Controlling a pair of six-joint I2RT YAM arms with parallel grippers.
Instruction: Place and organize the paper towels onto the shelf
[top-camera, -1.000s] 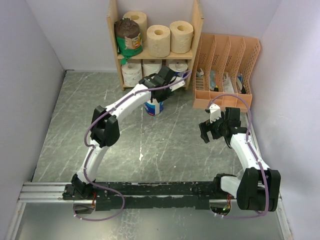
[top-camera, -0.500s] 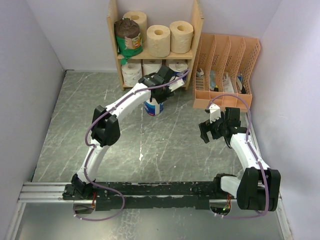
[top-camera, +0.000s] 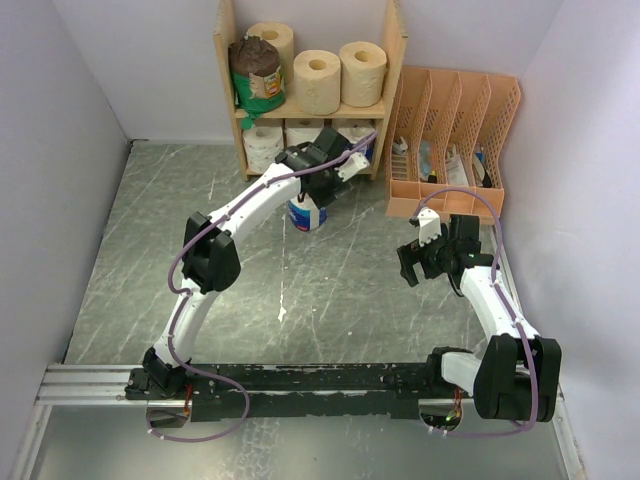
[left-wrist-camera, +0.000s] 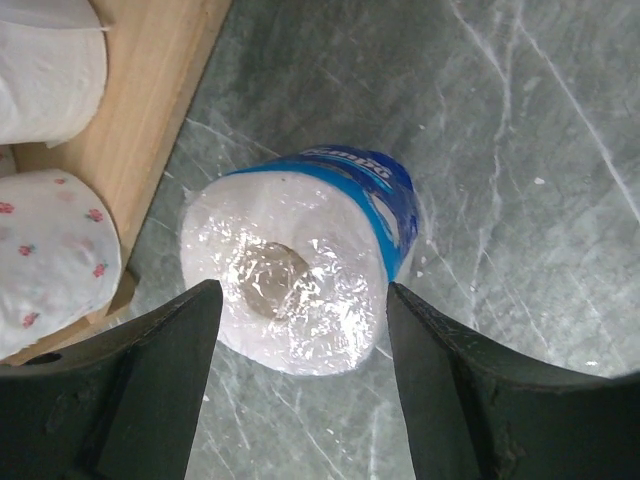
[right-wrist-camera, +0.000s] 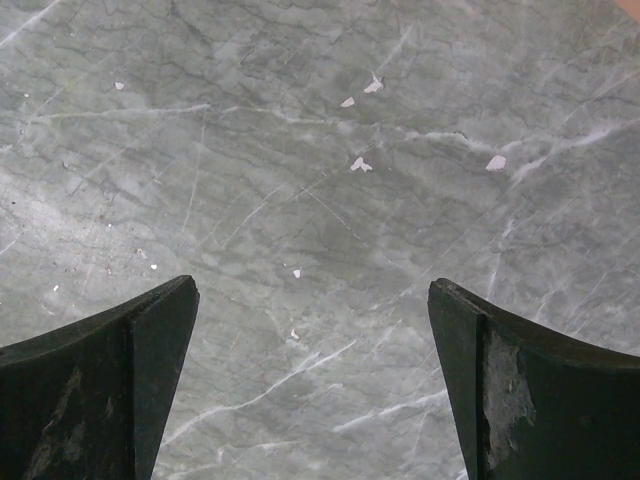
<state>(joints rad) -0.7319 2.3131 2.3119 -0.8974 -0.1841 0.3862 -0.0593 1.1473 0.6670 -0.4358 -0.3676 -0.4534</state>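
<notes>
The counter is grey marble with white veins. The wrapped roll is white with a blue band under glossy clear film. The shelf is pale wood, the file organizer peach-orange. One dotted roll is white with tiny red flowers.

Three tan paper rolls, two white paper rolls, one green-and-brown wrapped roll, two blue-wrapped rolls, one light wooden two-tier shelf, one peach plastic slotted file organizer, two white-and-black robot arms.

From above, my left arm hides the top of the blue roll; the organizer contents are too small.
</notes>
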